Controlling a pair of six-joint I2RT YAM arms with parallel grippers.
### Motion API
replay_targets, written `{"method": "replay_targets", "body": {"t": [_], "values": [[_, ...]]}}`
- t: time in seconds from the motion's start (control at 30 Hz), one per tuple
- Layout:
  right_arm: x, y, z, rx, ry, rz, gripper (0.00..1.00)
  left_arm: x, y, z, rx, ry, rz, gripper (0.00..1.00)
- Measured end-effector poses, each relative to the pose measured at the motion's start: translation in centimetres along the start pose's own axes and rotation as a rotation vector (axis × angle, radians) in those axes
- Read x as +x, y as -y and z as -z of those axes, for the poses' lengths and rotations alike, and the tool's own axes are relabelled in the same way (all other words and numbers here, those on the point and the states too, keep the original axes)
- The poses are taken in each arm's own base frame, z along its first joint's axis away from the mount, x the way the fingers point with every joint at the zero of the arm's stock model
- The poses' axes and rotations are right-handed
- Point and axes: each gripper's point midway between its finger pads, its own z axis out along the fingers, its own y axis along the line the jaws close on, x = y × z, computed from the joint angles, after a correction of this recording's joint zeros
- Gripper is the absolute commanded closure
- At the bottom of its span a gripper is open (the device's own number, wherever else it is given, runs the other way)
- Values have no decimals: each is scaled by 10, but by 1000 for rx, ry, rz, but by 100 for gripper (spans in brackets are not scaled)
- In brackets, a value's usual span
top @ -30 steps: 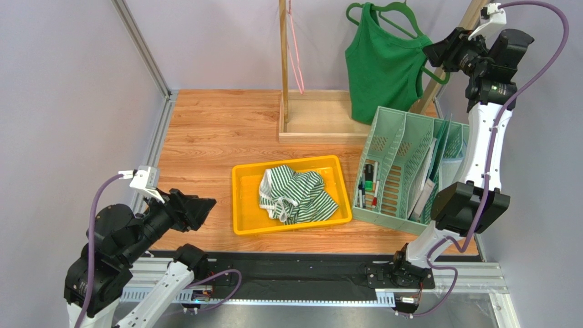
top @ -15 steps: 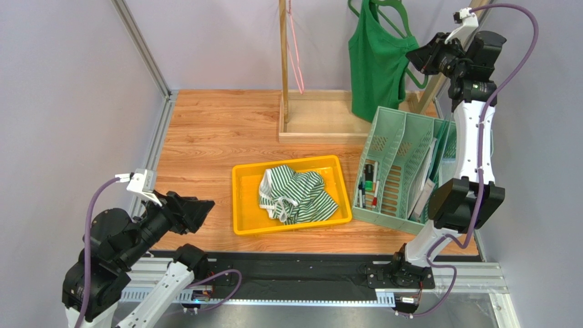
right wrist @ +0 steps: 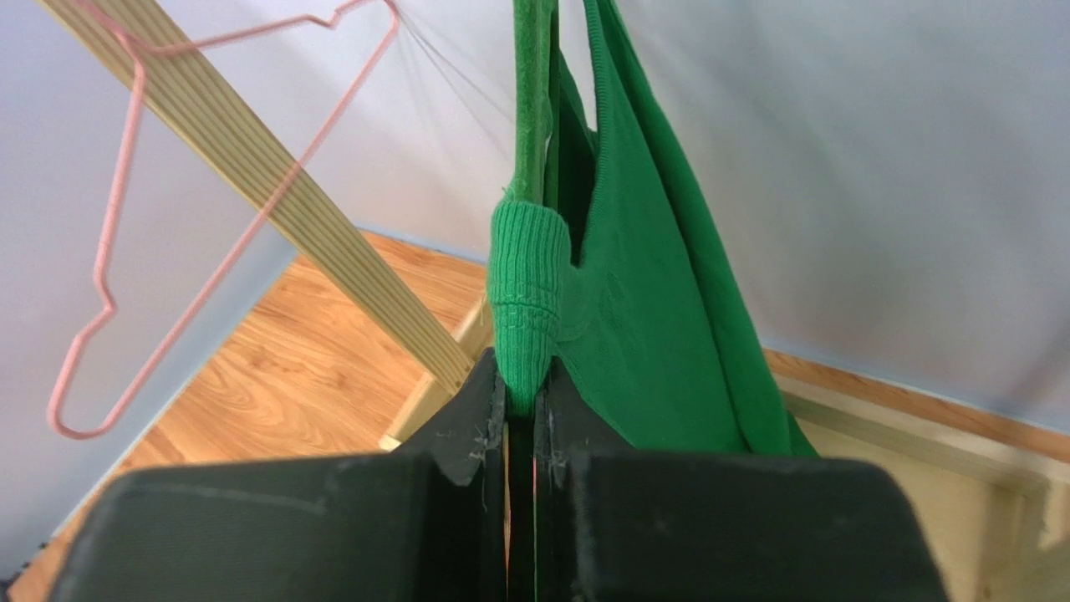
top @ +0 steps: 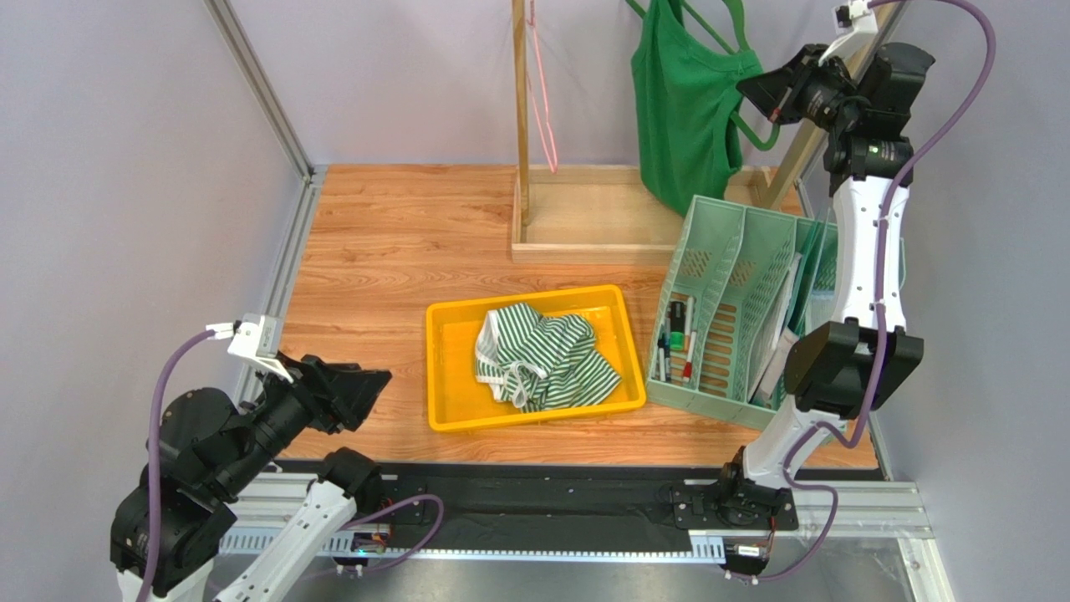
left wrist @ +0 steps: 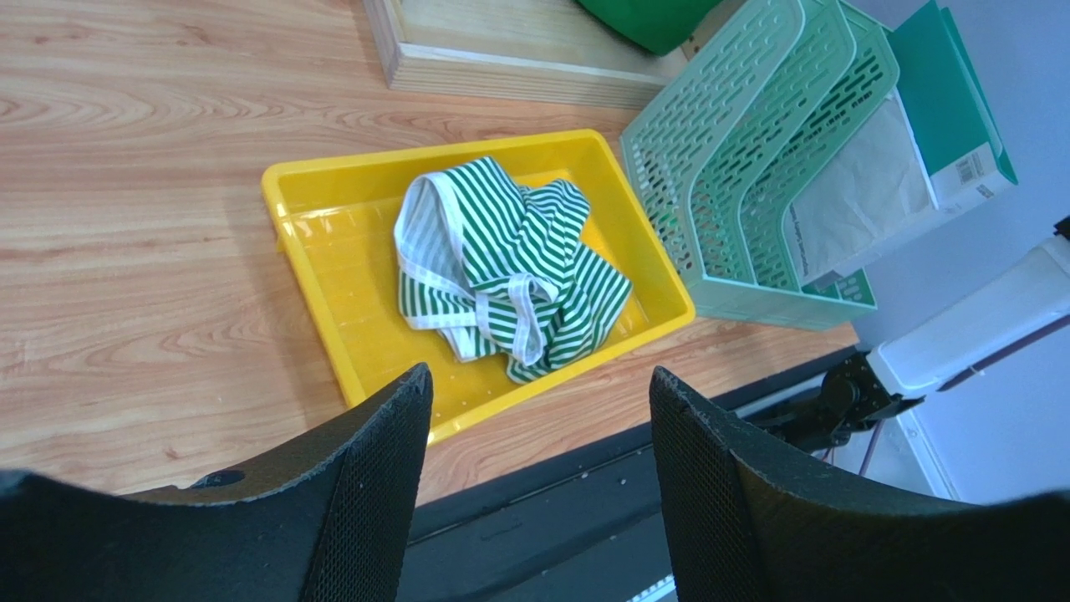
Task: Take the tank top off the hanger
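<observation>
The green tank top hangs on a green hanger at the back right, high up beside the wooden rack. My right gripper is shut on the hanger's right end, where the tank top's ribbed strap wraps over it. In the right wrist view the hanger rises straight up from the closed right gripper, and the tank top drapes to the right. My left gripper is open and empty at the near left, high over the table edge; it also shows in the left wrist view.
A yellow tray holds a green-and-white striped garment in the middle. A mint file rack with pens and papers stands right of it. A wooden rack post carries a pink hanger.
My right gripper has carried the hanger and tank top a little left, turning them more edge-on. The left arm has barely moved.
</observation>
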Motion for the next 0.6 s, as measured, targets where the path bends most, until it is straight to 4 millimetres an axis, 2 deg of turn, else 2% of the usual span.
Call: {"method": "replay_targets", "body": {"t": [0.13,0.3,0.6], "values": [[-15,-7,-8,-55,23,-40,100,0,0,0,0,2,3,31],[-18,-12,-18,-108,13,-111,100,0,0,0,-2,2,6,31],[12,-5,-35,-141,-79,-347,100,6,-3,-4,-10,-16,23,31]]}}
